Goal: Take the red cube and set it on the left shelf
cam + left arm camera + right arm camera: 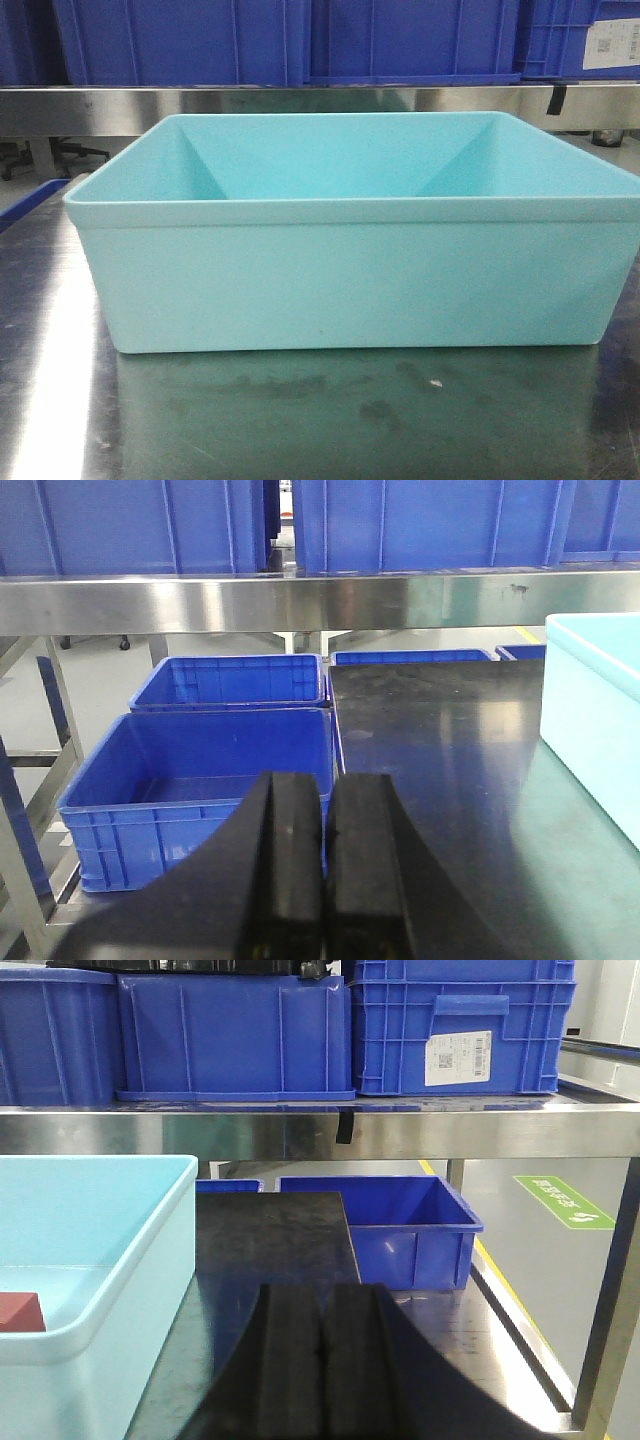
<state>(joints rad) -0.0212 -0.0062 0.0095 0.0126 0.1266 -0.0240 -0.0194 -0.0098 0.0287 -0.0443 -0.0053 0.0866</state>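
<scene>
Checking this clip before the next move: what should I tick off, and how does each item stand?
1. Location of the red cube: ok, inside the teal bin, shown by the right wrist view only.
2. Cube clear of both tools: ok, neither touches it.
3. Opening of the left tool: not ok, fingers nearly together.
4. Opening of the right tool: not ok, shut.
5. Free spot on the left shelf: cannot tell; blue crates fill what shows.
</scene>
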